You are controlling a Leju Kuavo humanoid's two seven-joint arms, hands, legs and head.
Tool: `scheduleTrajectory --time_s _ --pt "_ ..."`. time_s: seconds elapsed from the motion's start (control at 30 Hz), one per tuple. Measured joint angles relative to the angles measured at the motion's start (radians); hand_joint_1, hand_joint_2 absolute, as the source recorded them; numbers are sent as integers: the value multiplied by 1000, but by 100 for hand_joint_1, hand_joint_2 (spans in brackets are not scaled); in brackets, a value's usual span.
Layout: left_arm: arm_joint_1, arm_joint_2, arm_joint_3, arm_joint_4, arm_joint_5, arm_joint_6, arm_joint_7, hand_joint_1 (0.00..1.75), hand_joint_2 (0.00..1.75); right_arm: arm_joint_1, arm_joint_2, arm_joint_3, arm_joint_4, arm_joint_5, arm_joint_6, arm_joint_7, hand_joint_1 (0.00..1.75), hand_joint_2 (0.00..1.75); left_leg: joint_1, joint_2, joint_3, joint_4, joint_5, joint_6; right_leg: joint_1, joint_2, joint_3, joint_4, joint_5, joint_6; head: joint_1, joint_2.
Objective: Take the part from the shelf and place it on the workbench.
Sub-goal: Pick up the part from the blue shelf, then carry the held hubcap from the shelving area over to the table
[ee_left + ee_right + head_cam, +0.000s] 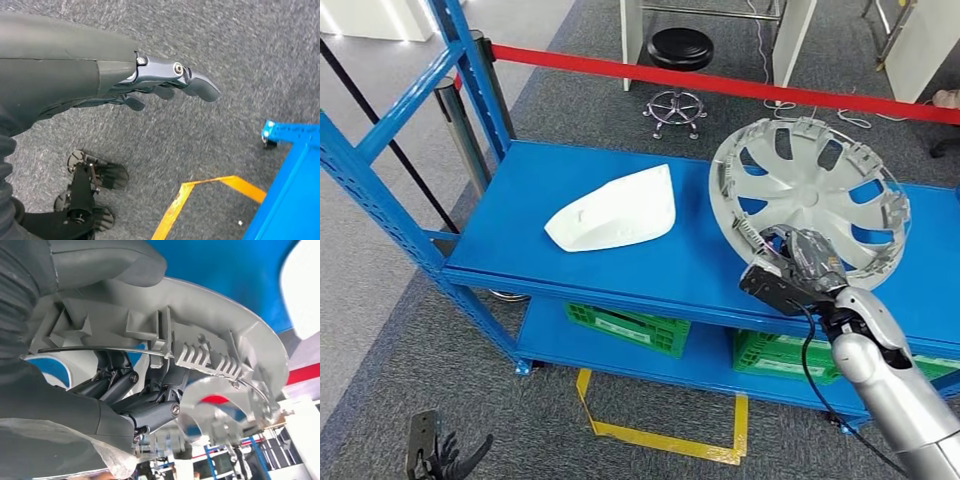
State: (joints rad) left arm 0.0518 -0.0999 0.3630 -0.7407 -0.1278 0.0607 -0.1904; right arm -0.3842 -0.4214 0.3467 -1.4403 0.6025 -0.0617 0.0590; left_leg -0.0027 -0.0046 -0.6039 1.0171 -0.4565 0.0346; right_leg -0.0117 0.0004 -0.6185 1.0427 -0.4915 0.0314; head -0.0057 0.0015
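Silver spoked wheel cover (810, 190), tilted, clipped rim gripped by right hand (792, 272); left hand (166, 82) fingers loosely extended.

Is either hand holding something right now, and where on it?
The right hand grips the grey wheel cover by its lower rim; the left hand holds nothing.

Blue shelf (682, 270) stands on grey carpet (395, 400); a white moulded part (614, 212) lies flat on its top deck, green crates (629, 328) below.
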Motion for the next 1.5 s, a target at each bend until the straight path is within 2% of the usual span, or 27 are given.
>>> scheduleTrajectory --time_s 0.03,0.1,0.17,0.2,0.23,0.27,0.33,0.4,0.5,0.57,0.63,0.67,0.7,0.73,0.8,0.87,1.0,1.07,1.13,1.17,1.2,1.23,1.27,1.33,1.37,1.43,1.5 --pt "-1 -1 1 0 -1 0 -2 0 175 0 0 -1 -2 5 -6 -4 175 175 3 0 2 -6 4 4 0 0 -17 33 -21 3 2 0" --pt "-4 -2 3 1 -2 -7 -2 0 175 -1 0 -3 -7 17 -21 -12 175 175 4 0 3 -8 5 8 -2 0 -73 154 -80 8 5 0" --pt "-3 -1 6 -1 -2 -19 10 0 175 -2 0 -3 -14 30 -34 -23 175 175 4 0 3 -7 4 8 -3 0 -119 248 -105 14 5 0" --pt "-1 -2 7 -6 -4 -25 19 0 175 -2 0 -3 -19 38 -42 -29 175 175 4 0 4 -6 3 7 -5 0 -118 243 -90 17 5 0" --pt "2 -4 6 -15 -5 -28 29 0 175 -3 0 -4 -25 47 -51 -35 175 175 6 0 6 -5 1 5 -7 -1 -99 203 -60 19 5 0" --pt "7 -7 5 -28 -7 -29 39 0 175 -3 0 -5 -32 56 -61 -40 175 175 7 -1 7 -2 -2 2 -9 -2 -67 138 -23 21 5 0" --pt "18 -15 -4 -61 -6 -24 65 0 175 -3 1 -9 -49 71 -85 -52 175 175 6 -3 4 8 -8 -7 -10 -2 -7 27 12 20 6 0" --pt "32 -19 -18 -99 9 -3 97 0 175 -3 2 -13 -65 85 -108 -68 175 175 2 -4 -2 16 -10 -16 -8 1 14 -7 7 13 7 0" --pt "35 -17 -39 -120 40 37 112 0 175 -6 6 -14 -80 95 -129 -95 175 175 3 -3 -6 28 -20 -26 -10 2 14 -7 9 -5 7 0" --pt "26 -10 -51 -119 54 55 107 0 175 -9 14 -13 -89 90 -136 -110 175 175 5 -2 -33 94 -63 -36 -12 -1 16 -9 10 -17 5 0" --pt "13 3 -58 -105 71 65 101 0 175 -15 24 -11 -95 85 -145 -130 175 175 6 -1 -89 223 -124 -43 -11 -2 16 -9 11 -23 4 0" --pt "5 14 -59 -91 81 66 98 0 175 -18 30 -8 -96 84 -150 -140 175 175 6 -1 -112 275 -141 -44 -10 -2 16 -8 11 -24 4 0" --pt "-4 26 -59 -76 88 65 94 0 175 -21 35 -5 -96 83 -154 -148 175 175 6 -1 -120 294 -139 -42 -9 -2 16 -8 11 -25 4 0" --pt "-13 38 -59 -62 93 62 91 0 175 -24 40 -2 -96 83 -158 -153 175 175 6 -1 -112 276 -118 -39 -7 -1 17 -8 11 -25 4 0" --pt "-31 63 -58 -42 99 57 88 0 175 -33 48 3 -96 83 -163 -158 175 175 3 -2 -57 153 -49 -27 -5 0 18 -9 12 -25 4 0" --pt "-44 81 -58 -27 100 56 87 0 175 -40 53 4 -96 84 -167 -161 175 175 -2 -3 -10 47 -8 -16 -2 0 15 -8 13 -21 4 0" --pt "-58 95 -58 -1 100 54 83 0 175 -43 58 6 -96 88 -179 -170 175 175 -2 -2 -4 12 1 -7 -1 -1 4 -10 17 -2 6 0" --pt "-62 96 -58 7 99 57 80 0 175 -44 59 6 -96 92 -182 -172 175 175 3 0 -8 3 12 1 -1 -1 -18 39 -30 6 8 0" --pt "-63 94 -58 12 96 65 78 0 175 -42 59 7 -96 97 -187 -173 175 175 2 0 -17 2 20 7 -1 -1 -60 162 -107 11 9 0" --pt "-63 93 -58 13 95 69 78 0 175 -40 59 8 -96 99 -190 -173 175 175 2 1 -22 3 24 8 -1 -1 -78 220 -132 13 9 0" --pt "-62 92 -58 15 94 73 78 0 175 -38 59 9 -96 101 -192 -173 175 175 1 1 -27 3 28 8 -1 -1 -83 250 -140 15 9 0" --pt "-62 90 -58 16 93 76 78 0 175 -36 59 9 -96 102 -193 -173 175 175 1 1 -32 3 32 8 -1 -1 -69 241 -128 15 9 0" --pt "-61 88 -58 16 92 78 78 0 175 -34 59 9 -96 103 -193 -172 175 175 1 1 -36 4 37 6 -1 -2 -37 196 -103 15 8 0" --pt "-61 86 -58 17 90 81 78 0 175 -35 59 9 -97 103 -194 -172 175 175 0 1 -46 6 45 0 0 -3 52 54 -60 13 9 0" --pt "-61 85 -59 17 89 83 78 0 175 -35 59 9 -98 103 -195 -172 175 175 -1 0 -50 7 51 -5 1 -3 83 3 -50 10 8 0" --pt "-59 85 -59 17 86 87 80 0 175 -35 59 7 -100 103 -198 -172 175 175 -4 0 -56 9 64 -15 4 -1 101 -29 -46 4 8 0" --pt "-58 84 -59 17 85 90 84 0 175 -35 59 5 -101 104 -199 -171 175 175 -4 -1 -61 9 71 -24 1 -2 90 -29 -34 -9 8 0"
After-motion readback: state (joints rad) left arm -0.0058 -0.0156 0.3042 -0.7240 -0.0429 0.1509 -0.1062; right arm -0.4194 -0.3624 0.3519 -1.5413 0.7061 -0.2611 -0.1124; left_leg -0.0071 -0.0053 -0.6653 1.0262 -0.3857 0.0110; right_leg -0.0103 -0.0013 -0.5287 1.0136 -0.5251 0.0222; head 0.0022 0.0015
